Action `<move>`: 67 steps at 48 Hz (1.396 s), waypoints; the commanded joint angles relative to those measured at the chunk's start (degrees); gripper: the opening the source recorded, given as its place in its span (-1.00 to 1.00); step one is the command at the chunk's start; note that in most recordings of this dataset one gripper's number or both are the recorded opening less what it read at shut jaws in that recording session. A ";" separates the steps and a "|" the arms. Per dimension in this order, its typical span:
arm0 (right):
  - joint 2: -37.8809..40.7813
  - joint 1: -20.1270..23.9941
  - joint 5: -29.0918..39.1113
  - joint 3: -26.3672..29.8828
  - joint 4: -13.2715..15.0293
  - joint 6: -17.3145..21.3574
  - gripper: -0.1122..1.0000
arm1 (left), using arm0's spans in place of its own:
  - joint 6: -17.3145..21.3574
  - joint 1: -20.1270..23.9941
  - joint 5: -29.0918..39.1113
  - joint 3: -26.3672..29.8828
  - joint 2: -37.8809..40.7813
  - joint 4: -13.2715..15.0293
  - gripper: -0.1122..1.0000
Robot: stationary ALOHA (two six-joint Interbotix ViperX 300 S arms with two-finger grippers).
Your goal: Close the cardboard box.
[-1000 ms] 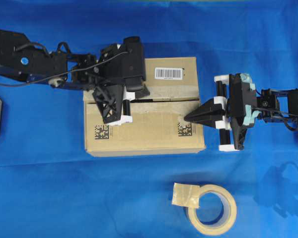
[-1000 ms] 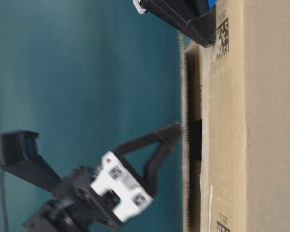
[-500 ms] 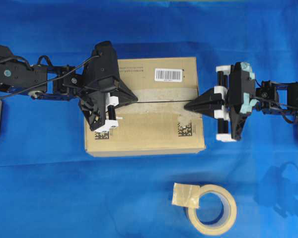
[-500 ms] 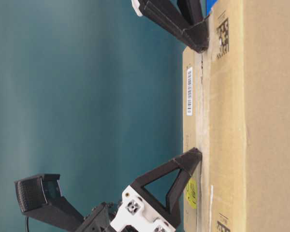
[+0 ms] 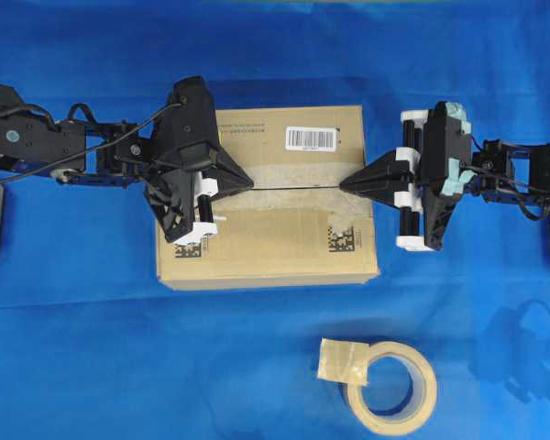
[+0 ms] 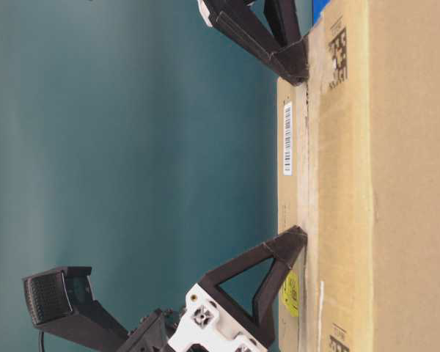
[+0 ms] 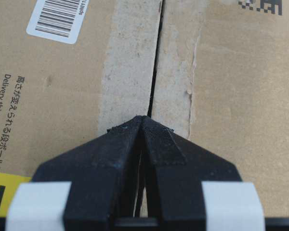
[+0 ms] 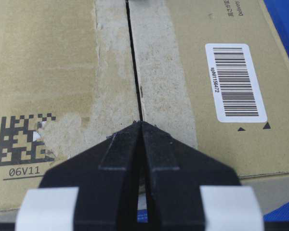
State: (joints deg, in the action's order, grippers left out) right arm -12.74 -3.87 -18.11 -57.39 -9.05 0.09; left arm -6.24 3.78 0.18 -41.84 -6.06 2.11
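Observation:
The brown cardboard box (image 5: 275,238) lies in the middle of the blue table with both top flaps down, meeting along a narrow dark seam (image 5: 293,187) between old tape strips. My left gripper (image 5: 250,180) is shut and empty, its tip resting on the seam near the box's middle. My right gripper (image 5: 343,183) is shut and empty, its tip on the seam at the box's right edge (image 8: 141,123). The table-level view shows both tips touching the box top (image 6: 297,235).
A roll of beige tape (image 5: 392,385) with a loose tab lies on the blue cloth (image 5: 92,348) in front of the box, toward the right. A white barcode label (image 5: 310,137) is on the far flap.
The far flap has come down and the seam has closed. My left gripper swung left onto the seam; my right gripper shifted slightly up onto the seam's end.

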 commanded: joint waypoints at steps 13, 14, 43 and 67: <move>1.49 -0.70 -0.44 1.05 -0.35 0.18 -0.80 | 0.35 -0.79 -2.46 -0.88 -1.41 0.09 -0.81; 1.67 -0.70 -0.44 1.05 -0.44 0.18 -0.80 | 0.44 -0.88 -3.08 -1.23 -1.67 0.09 -0.81; 1.76 -0.70 -0.44 1.14 -0.44 0.18 -0.80 | 3.78 -3.52 -30.85 -20.65 -12.57 0.00 -0.81; 1.76 -0.70 -0.35 1.05 -0.44 0.18 -0.80 | 3.78 -3.08 -39.73 -26.02 -6.50 0.44 -0.81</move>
State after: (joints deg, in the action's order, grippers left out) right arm -10.81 -3.96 -18.63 -56.87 -9.23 0.26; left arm -2.55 0.35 -38.85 -68.03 -12.83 2.37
